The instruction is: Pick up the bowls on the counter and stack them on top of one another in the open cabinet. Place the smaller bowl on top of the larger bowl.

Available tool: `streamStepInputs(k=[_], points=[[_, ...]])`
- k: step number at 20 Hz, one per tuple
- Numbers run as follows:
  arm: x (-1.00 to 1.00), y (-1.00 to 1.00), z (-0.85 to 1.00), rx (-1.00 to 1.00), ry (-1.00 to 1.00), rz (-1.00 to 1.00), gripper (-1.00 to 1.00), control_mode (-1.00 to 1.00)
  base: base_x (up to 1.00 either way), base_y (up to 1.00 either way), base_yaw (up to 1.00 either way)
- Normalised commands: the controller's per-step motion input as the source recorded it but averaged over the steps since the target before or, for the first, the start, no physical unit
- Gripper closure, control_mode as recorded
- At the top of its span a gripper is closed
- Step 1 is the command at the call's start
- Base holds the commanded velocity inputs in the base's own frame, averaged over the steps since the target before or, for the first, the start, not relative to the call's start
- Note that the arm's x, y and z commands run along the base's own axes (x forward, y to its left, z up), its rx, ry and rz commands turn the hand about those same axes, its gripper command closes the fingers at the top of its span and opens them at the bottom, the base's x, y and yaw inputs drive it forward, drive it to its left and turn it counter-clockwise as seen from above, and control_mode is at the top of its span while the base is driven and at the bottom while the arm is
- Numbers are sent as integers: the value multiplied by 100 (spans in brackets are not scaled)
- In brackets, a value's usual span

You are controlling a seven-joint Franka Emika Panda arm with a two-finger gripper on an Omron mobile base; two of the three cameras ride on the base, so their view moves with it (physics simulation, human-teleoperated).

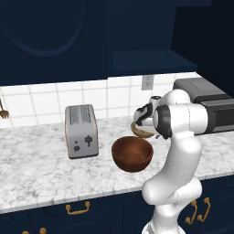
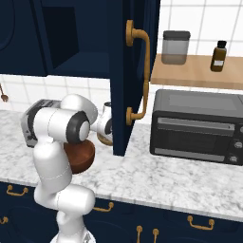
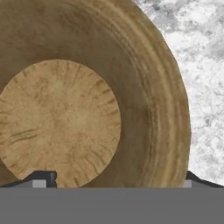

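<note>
Both bowls on bench (image 1: 36,155), none stacked. Gripper (image 3: 113,183) jaws apart, low over small bowl (image 3: 87,100), nothing held. Large bowl (image 1: 132,154) just beside it. Cabinet (image 2: 80,64) shelf bare.

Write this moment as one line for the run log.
phase: reaching smaller bowl | jaws: open, one fingertip at each side of its rim | larger bowl: on counter, beside toaster | cabinet shelf: bare

From behind the arm's left you look forward and down over the counter (image 1: 41,160); from its right you see the same counter (image 2: 156,175) and dark bowl (image 1: 132,153). Your hand camera looks very close into the tan bowl (image 3: 87,96).
</note>
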Motion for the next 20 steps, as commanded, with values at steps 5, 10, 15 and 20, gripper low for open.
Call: streamStepInputs(k=[5,10,15,20], points=[[0,0,0,0,0,0,100,-100,0,0,0],[0,0,0,0,0,0,100,-100,0,0,0],[-13,7,21,0,-4,0,100,-100,0,0,0],[-58,8,54,0,-10,0,100,-100,0,0,0]])
